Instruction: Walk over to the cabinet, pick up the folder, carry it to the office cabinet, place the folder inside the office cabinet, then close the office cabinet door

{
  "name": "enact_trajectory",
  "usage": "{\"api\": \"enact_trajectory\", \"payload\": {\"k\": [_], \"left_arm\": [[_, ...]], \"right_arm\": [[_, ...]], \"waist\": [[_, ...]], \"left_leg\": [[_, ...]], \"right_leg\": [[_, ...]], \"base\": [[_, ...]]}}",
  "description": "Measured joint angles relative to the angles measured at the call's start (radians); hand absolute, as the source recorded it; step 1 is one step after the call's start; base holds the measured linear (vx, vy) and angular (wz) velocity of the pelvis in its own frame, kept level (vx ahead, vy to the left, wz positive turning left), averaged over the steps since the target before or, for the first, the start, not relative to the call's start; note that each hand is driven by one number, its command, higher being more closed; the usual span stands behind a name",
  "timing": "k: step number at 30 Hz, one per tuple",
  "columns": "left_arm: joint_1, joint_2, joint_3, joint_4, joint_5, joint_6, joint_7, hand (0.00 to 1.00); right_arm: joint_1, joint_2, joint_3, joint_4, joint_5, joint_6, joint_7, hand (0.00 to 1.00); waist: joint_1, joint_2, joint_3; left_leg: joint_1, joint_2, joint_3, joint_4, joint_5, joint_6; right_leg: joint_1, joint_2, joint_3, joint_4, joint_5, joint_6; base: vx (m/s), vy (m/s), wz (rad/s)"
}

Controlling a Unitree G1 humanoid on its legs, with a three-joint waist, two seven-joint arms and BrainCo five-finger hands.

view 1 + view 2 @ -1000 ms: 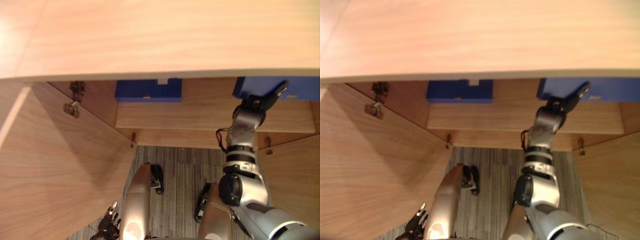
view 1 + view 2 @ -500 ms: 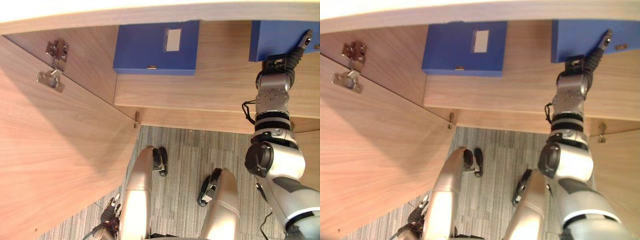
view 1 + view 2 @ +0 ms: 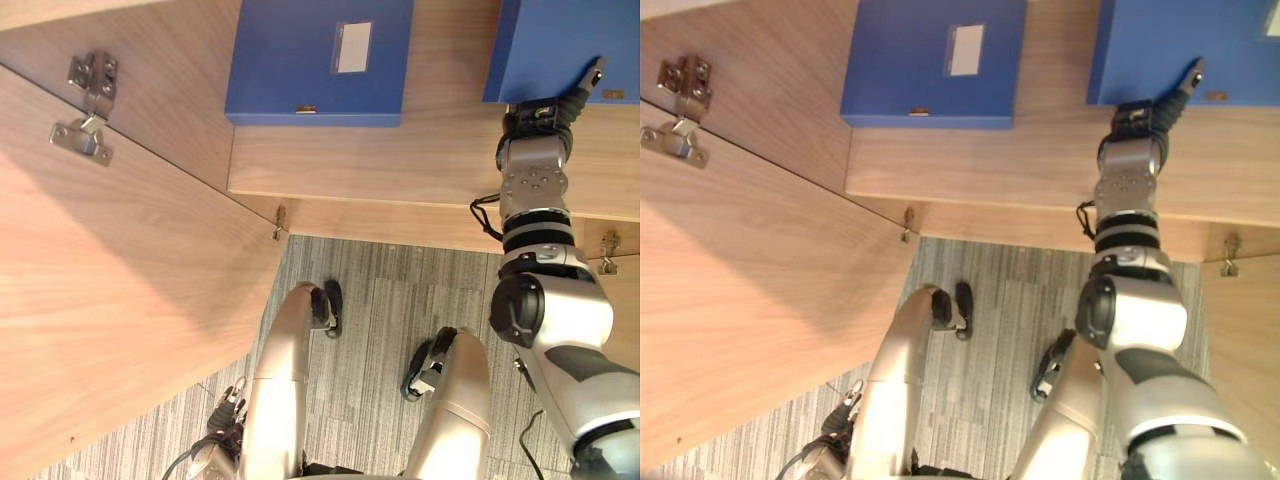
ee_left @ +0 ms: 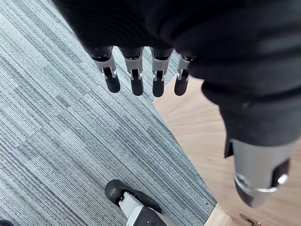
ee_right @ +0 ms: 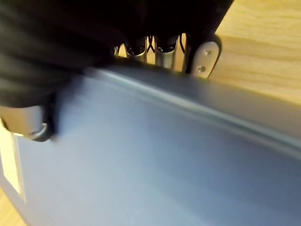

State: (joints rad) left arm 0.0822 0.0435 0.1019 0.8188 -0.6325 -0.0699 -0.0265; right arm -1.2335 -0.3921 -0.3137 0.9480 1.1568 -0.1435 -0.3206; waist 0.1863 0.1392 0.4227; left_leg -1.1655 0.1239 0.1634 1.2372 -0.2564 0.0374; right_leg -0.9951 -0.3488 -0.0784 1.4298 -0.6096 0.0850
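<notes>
Two blue folders lie flat on the wooden shelf (image 3: 400,170) of the open cabinet. My right hand (image 3: 540,112) is stretched over the shelf's front edge and is shut on the right folder (image 3: 560,45). Its thumb (image 3: 590,78) lies on the folder's cover (image 5: 164,160) and its fingers (image 5: 164,54) curl under the near edge. The left folder (image 3: 300,60) has a white label and lies apart from that hand. My left hand (image 3: 228,420) hangs low beside my body, its fingers (image 4: 136,80) straight and relaxed above the carpet, holding nothing.
The cabinet's left door (image 3: 120,280) stands open and close on my left, with metal hinges (image 3: 85,110) near its top. A second door edge with a hinge (image 3: 608,245) shows at the right. Grey striped carpet (image 3: 380,330) covers the floor in front.
The whole picture has shifted, so the camera has moved: the cabinet top has left the view and more of the shelf and both folders shows. My right hand remains on the right folder.
</notes>
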Motion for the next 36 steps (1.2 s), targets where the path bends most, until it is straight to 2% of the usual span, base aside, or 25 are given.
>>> {"api": "enact_trajectory", "payload": {"k": [3,7,8,12,15,24,31,36], "left_arm": [[-0.002,-0.002,0.006,0.000,0.000,0.001,0.001,0.00],[-0.012,-0.017,0.035,0.007,0.005,0.001,0.002,0.00],[-0.023,-0.020,0.042,0.016,0.005,0.001,0.002,0.00],[-0.034,-0.020,0.045,0.026,0.008,0.001,0.008,0.00],[-0.041,-0.026,0.062,0.035,0.009,0.001,0.010,0.00],[-0.072,-0.040,0.114,0.063,0.013,0.001,0.011,0.00],[-0.082,-0.040,0.142,0.077,0.013,0.001,0.009,0.00],[-0.119,-0.040,0.147,0.071,0.014,0.001,-0.015,0.00]], "right_arm": [[-0.009,0.000,-0.001,0.000,-0.025,0.007,-0.012,1.00],[-0.011,0.004,0.001,0.017,-0.201,0.064,-0.020,1.00],[-0.011,0.004,0.001,0.030,-0.248,0.078,-0.020,0.00],[-0.011,0.000,0.068,0.053,-0.358,0.131,-0.013,0.00],[-0.011,0.012,0.080,0.080,-0.386,0.163,0.004,0.00],[-0.009,0.025,0.080,0.113,-0.407,0.169,0.042,0.00],[-0.008,0.036,0.080,0.150,-0.485,0.192,0.062,0.00],[0.014,0.050,0.080,0.161,-0.595,0.230,0.114,0.00]], "waist": [[-0.001,0.000,0.000],[0.000,0.001,0.000],[0.000,0.001,0.000],[-0.001,0.001,0.000],[-0.001,0.001,-0.001],[0.001,0.001,-0.001],[-0.001,0.001,-0.002],[-0.004,0.001,-0.003]], "left_leg": [[0.000,-0.006,-0.006,-0.005,0.004,-0.008],[0.001,-0.007,-0.017,-0.018,0.016,-0.015],[0.001,-0.007,-0.021,-0.024,0.022,-0.015],[0.009,-0.007,-0.025,-0.043,0.039,-0.014],[0.018,-0.007,-0.040,-0.056,0.044,-0.022],[0.050,-0.007,-0.044,-0.112,0.070,-0.024],[0.099,-0.011,-0.045,-0.191,0.100,-0.030],[0.141,-0.014,-0.049,-0.245,0.120,-0.038]], "right_leg": [[0.001,-0.001,-0.003,0.002,0.000,-0.001],[0.008,-0.001,-0.022,-0.005,0.002,-0.007],[0.011,0.000,-0.026,-0.010,0.004,-0.011],[0.019,0.002,-0.035,-0.021,0.009,-0.020],[0.039,0.007,-0.055,-0.035,0.011,-0.025],[0.070,0.017,-0.075,-0.086,0.033,-0.039],[0.114,0.028,-0.094,-0.160,0.062,-0.044],[0.154,0.034,-0.112,-0.205,0.074,-0.050]], "base": [[-0.03,-0.037,0.04],[-0.04,-0.051,0.05],[-0.03,-0.056,0.06],[-0.02,-0.052,0.02],[-0.01,-0.045,0.05],[-0.01,-0.026,0.00],[0.00,0.000,0.00],[0.00,-0.003,0.01]]}}
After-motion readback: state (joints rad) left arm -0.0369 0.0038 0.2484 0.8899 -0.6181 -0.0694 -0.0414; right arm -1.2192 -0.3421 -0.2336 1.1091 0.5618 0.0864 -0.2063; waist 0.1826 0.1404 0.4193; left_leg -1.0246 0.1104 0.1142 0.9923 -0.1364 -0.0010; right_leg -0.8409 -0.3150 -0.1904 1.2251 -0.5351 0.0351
